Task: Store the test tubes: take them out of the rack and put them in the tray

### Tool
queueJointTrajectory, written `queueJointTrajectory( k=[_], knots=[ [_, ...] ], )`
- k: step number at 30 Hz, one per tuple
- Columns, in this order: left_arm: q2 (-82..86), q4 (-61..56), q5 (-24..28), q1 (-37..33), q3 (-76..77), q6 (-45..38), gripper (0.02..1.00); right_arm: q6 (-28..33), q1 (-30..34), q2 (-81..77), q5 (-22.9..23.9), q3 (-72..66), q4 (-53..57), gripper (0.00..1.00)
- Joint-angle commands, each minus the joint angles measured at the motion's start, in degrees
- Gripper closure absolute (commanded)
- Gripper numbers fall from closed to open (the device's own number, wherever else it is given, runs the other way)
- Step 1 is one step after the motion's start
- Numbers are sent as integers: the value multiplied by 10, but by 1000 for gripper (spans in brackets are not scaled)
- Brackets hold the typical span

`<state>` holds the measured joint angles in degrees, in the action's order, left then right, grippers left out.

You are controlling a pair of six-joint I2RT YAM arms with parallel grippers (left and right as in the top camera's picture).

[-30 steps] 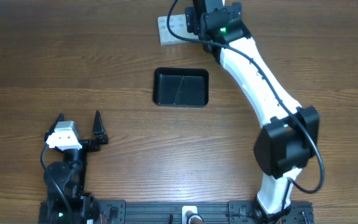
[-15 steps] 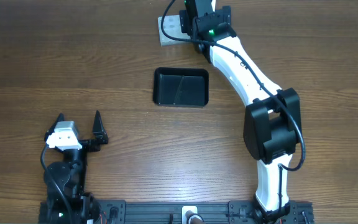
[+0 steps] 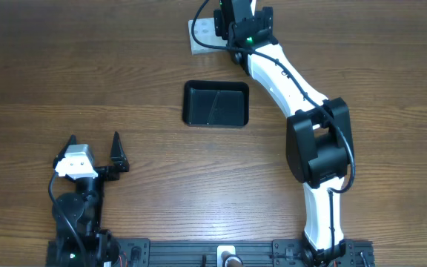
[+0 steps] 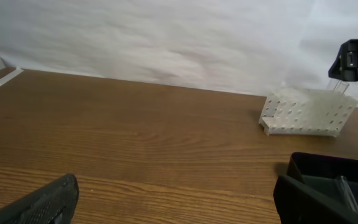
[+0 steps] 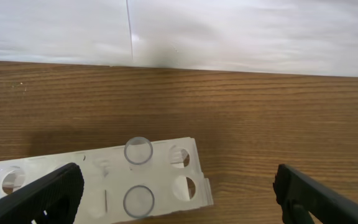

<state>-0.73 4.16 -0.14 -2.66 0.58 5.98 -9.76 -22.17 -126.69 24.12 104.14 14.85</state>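
Jaws spread wide, the right gripper [image 5: 178, 186] hangs over the white test tube rack [image 5: 160, 177] at twelve o'clock on the surface [image 3: 124, 67]. Two test tubes [image 5: 138, 150] stand in the holes next to its empty end holes. Best to centre on one rim, drop straight, pinch gently and lift vertically. Then carry it to the black tray [image 3: 187, 104] toward six o'clock. The left gripper [image 3: 94, 139], jaws open, rests at eight o'clock.
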Motion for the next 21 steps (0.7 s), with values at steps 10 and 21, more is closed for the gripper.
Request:
queueJointTrajectory(
  k=[10,21],
  knots=[
    [4,2,8,-3,-2,-9,23,24,-6,-34,-23,16,-19,75],
    [4,2,8,-3,-2,-9,20,54,-7,-38,-66,16,-39,75]
  ],
)
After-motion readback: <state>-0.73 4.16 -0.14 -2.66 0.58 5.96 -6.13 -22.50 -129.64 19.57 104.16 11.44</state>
